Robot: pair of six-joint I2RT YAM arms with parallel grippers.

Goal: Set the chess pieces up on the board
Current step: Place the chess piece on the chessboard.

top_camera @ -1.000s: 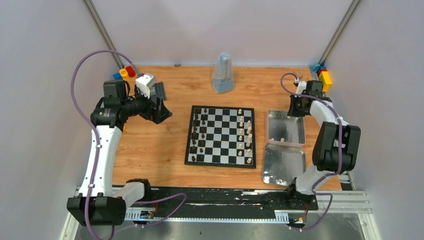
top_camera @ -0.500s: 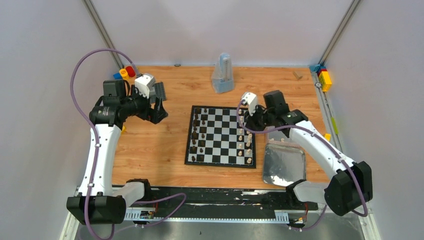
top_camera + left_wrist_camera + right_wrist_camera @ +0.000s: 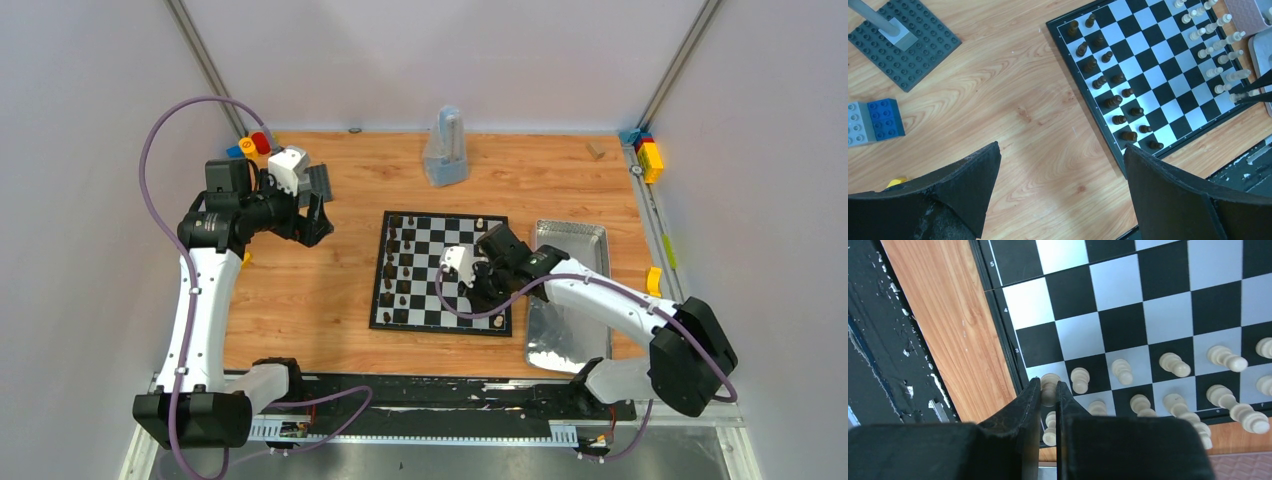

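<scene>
Right wrist view shows the right pincer (image 3: 1048, 388) clenched on a pale cream chess piece (image 3: 1049, 381) at a corner of the black-and-white checked board (image 3: 436, 292), mid-bench. Dark brown pieces (image 3: 1113, 101) line its opposite side. Left pincer (image 3: 1060, 157) released, over the wooden bench (image 3: 1038, 115).

My top view looks down from above and behind, taking in the whole table (image 3: 320, 300), with the board (image 3: 435, 290) mid-frame. My left wrist view faces down from well above, the board at upper right. My right wrist view sits very close over the pale pieces (image 3: 1122, 371), which all three views share.
</scene>
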